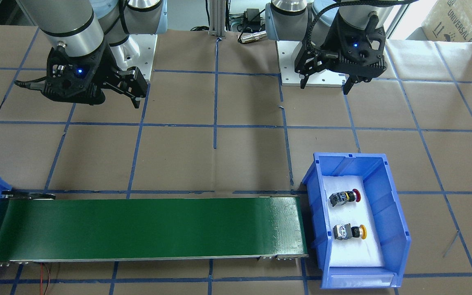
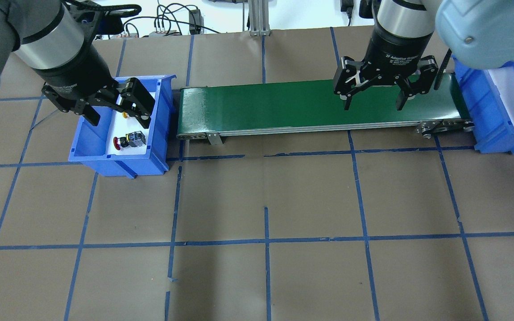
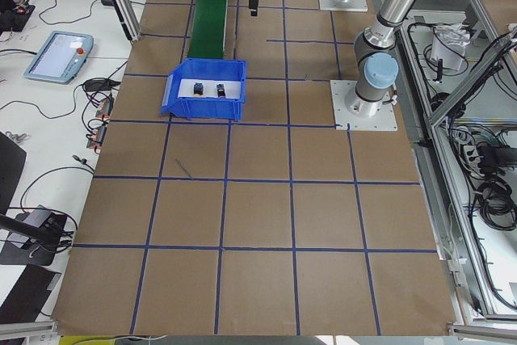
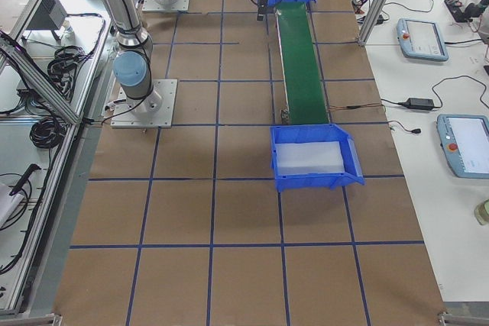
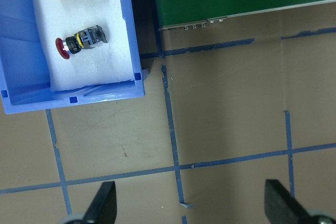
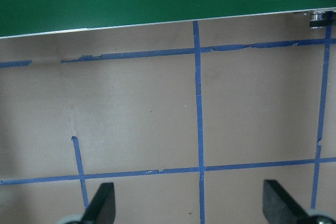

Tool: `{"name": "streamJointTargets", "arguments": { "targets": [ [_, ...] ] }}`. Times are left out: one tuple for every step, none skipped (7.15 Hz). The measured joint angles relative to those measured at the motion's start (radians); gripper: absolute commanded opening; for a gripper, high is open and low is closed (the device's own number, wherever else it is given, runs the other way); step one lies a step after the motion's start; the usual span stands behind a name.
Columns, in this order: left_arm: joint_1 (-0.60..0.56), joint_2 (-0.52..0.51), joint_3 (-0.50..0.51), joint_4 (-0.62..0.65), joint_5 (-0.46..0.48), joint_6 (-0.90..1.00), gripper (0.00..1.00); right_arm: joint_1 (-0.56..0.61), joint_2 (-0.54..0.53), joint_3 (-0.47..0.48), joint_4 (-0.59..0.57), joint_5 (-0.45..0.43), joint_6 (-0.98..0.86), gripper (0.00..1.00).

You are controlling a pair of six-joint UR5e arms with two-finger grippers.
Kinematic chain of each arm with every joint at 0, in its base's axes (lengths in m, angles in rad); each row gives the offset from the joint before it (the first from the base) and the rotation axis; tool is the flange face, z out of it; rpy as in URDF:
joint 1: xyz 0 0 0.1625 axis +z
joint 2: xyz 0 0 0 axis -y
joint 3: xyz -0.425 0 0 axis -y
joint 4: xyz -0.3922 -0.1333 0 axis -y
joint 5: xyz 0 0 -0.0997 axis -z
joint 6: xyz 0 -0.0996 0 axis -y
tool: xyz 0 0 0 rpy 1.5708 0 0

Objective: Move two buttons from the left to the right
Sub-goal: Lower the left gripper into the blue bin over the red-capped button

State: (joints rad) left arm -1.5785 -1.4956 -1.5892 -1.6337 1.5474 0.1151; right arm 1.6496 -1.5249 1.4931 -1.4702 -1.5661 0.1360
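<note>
Red button (image 1: 344, 198), yellow button (image 1: 350, 231) lay in the bin (image 1: 388, 209) (left end) — left gripper (image 1: 325, 82), right gripper (image 2: 374, 105) hung released.

Two push-button switches lie in the blue bin (image 1: 384, 205) on the robot's left side of the table, resting on its white foam liner (image 1: 355, 254).

- The red button (image 1: 344, 198) has a red mushroom cap and a blocky black-grey body. It lies on its side, nearer the robot.
- The yellow button (image 1: 350, 232) has a yellow cap and a lighter grey block body. It lies on its side, farther from the robot.

The two lie roughly parallel and apart, not touching, with both caps pointing away from the green belt (image 1: 146, 229).
</note>
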Motion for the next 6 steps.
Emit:
{"name": "streamJointTargets", "arguments": {
  "targets": [
    [0.0,0.0,0.0,0.0,0.0,0.0,1.0,-0.003,-0.014,0.001,0.025,-0.001,0.002,1.0],
    [0.0,0.0,0.0,0.0,0.001,0.001,1.0,-0.015,-0.028,0.003,0.074,-0.002,0.005,1.0],
    [0.0,0.0,0.0,0.0,0.001,0.001,1.0,-0.032,-0.036,-0.004,0.107,-0.003,0.008,1.0],
    [0.002,0.0,0.0,0.0,-0.001,0.002,1.0,-0.045,-0.042,-0.02,0.123,-0.008,0.008,1.0],
    [0.006,-0.001,0.002,0.001,-0.002,0.004,1.0,-0.05,-0.047,-0.035,0.141,-0.041,0.007,1.0],
    [0.015,-0.009,0.011,0.002,-0.002,0.019,1.0,-0.051,-0.056,-0.055,0.164,-0.094,0.009,1.0]
  ]
}}
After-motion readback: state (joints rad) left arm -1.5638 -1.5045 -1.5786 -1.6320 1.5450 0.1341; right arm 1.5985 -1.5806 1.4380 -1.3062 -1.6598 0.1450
